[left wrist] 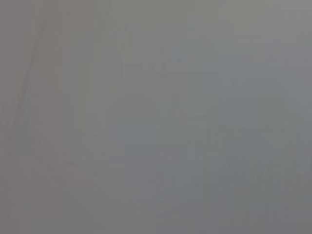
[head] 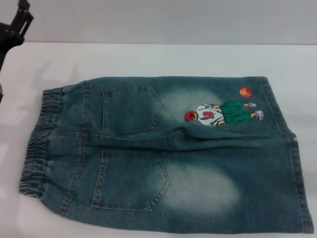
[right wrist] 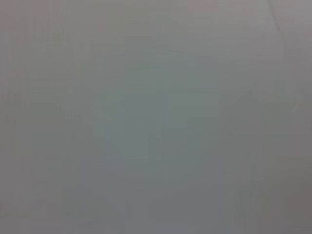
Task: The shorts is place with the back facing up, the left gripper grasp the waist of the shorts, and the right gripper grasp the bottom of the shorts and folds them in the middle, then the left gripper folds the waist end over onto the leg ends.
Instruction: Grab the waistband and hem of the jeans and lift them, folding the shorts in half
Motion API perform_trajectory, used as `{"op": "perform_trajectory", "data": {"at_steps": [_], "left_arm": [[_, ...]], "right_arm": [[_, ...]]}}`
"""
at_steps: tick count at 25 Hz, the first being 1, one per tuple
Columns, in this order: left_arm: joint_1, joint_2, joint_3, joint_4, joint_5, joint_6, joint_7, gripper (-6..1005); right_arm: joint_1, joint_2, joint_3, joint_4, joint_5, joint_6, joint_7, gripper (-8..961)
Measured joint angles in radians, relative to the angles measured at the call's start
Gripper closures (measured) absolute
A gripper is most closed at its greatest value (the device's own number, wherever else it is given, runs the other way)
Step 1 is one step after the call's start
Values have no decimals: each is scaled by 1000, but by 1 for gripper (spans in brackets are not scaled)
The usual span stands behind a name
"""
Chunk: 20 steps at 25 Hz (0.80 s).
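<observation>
1. Shorts (head: pixel 173 158) of faded blue denim are lying flat on the white table (head: pixel 163 59), back side up. Both patch pockets are showing, which is the way the fold needs them.
2. They are stretching across most of the table. The waist (head: pixel 42 144), a gathered elastic band, is sitting toward the left edge. The leg ends (head: pixel 294 163) are pointing toward the right edge, and the near leg is running down to the front edge.
3. That layout is putting the waist on my left arm's side and the hems on my right arm's side, so neither arm should need to cross over.
4. A cartoon basketball-player patch (head: pixel 223 114) with a small orange ball is lying on the far leg, close to its hem.
5. A ridge of cloth is bunching along the centre seam between the two legs. I judge the first fold should run along that line.
6. My left gripper (head: pixel 17 22) is waiting at the far left corner of the table, well apart from the shorts and gripping nothing. I cannot tell how far its fingers are parted, since only part of its black frame is showing.
7. My right gripper is not appearing in any view.
8. Both wrist views are showing only plain grey, nothing I can identify.
9. Nothing is folded yet, so I judge the task is at its very start.
</observation>
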Motion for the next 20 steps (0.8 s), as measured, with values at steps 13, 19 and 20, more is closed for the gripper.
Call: {"op": "perform_trajectory", "data": {"at_steps": [13, 19, 20], "left_arm": [[-68, 2, 10, 21, 1, -70, 89, 151], [-69, -1, 0, 16, -1, -89, 63, 155], [-69, -1, 1, 15, -1, -95, 60, 155]], "right_arm": [[55, -4, -7, -59, -5, 178, -6, 314], [56, -3, 3, -60, 0, 179, -6, 311], [56, -4, 3, -61, 1, 179, -6, 311]]}}
